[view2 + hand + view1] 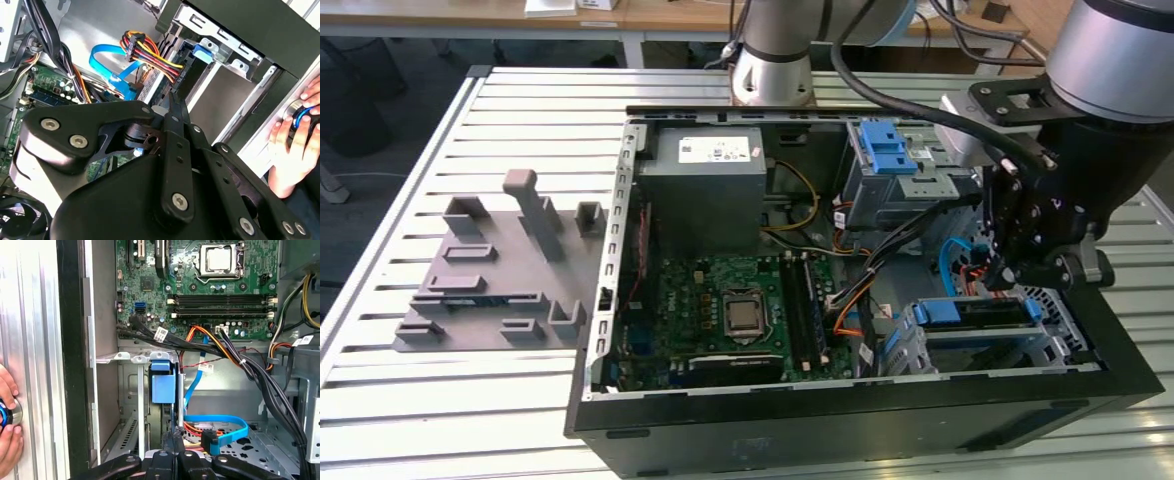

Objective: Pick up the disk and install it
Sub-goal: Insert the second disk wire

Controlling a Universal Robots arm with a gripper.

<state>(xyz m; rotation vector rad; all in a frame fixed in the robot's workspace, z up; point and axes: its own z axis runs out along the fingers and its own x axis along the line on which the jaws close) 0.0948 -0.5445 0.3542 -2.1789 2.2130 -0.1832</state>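
Note:
The disk [971,313] sits on edge in the metal drive bay [1067,345] at the case's front corner, on the exterior view's right, its blue carrier rail on top. Its blue carrier end [162,382] shows in the first wrist view and as a blue tab [202,50] in the second wrist view. My gripper [998,282] hangs just above and behind the bay, beside the blue data cable [220,420]. The thin fingers [173,440] are pressed together with nothing between them, a short gap away from the disk's carrier.
The open computer case [854,420] lies on a slatted metal table [454,400]. Inside are the motherboard [720,310], the grey power-supply box [700,180], a cage with a blue latch [891,150] and cable bundles [260,375]. A grey fixture [494,280] stands outside. A person's hand [7,435] rests by the case.

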